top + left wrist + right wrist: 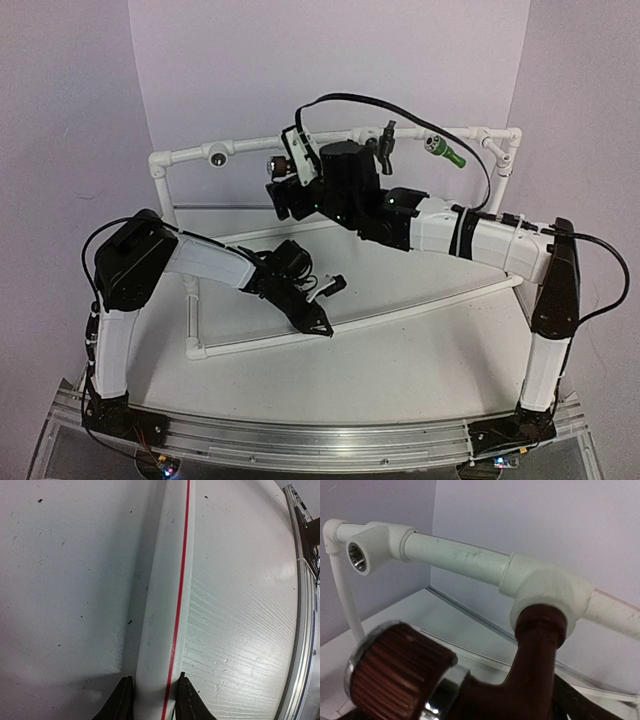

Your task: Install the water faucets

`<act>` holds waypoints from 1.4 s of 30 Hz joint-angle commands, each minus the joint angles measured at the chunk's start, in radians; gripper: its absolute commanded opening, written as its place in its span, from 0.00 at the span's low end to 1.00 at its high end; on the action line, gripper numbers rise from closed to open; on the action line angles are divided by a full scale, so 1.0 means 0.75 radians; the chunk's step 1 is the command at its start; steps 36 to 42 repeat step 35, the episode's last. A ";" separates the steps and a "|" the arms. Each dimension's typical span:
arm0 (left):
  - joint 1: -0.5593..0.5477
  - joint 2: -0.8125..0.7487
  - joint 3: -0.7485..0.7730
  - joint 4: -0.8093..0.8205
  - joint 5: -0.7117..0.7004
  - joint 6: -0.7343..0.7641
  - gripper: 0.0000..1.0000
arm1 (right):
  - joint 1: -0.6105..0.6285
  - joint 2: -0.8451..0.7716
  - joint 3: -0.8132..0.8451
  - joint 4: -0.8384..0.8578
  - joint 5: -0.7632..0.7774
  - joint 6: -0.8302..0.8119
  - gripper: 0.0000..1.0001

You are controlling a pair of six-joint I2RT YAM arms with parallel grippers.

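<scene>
The white pipe frame stands on the table. On its back rail sit three water faucets: reddish-brown, black and green. My right gripper is at the reddish-brown faucet, jaws spread around it. That faucet's stem sits in a tee socket. One dark finger shows beside it. My left gripper is shut on the frame's front pipe, which has a red stripe.
An empty tee socket is at the rail's left end. Frame uprights stand at both back corners. An aluminium rail runs along the near table edge. Lavender walls close the back.
</scene>
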 commanded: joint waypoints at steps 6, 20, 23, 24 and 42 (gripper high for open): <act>0.004 -0.042 -0.221 -0.090 -0.293 -0.175 0.45 | 0.177 -0.448 -0.496 0.050 0.348 -0.175 0.98; 0.005 -1.152 -0.598 -0.019 -0.304 -0.330 0.63 | 0.180 -1.016 -1.008 -0.075 0.799 0.010 0.98; 0.006 -1.497 -0.644 -0.020 -0.388 -0.391 0.73 | 0.181 -1.080 -0.998 -0.074 0.786 0.053 0.98; 0.006 -1.604 -0.643 -0.020 -0.422 -0.401 0.78 | 0.181 -1.103 -0.997 -0.075 0.769 0.061 0.98; 0.005 -2.075 -0.465 -0.033 -0.796 -0.408 1.00 | 0.182 -1.311 -1.029 0.115 0.447 0.066 0.98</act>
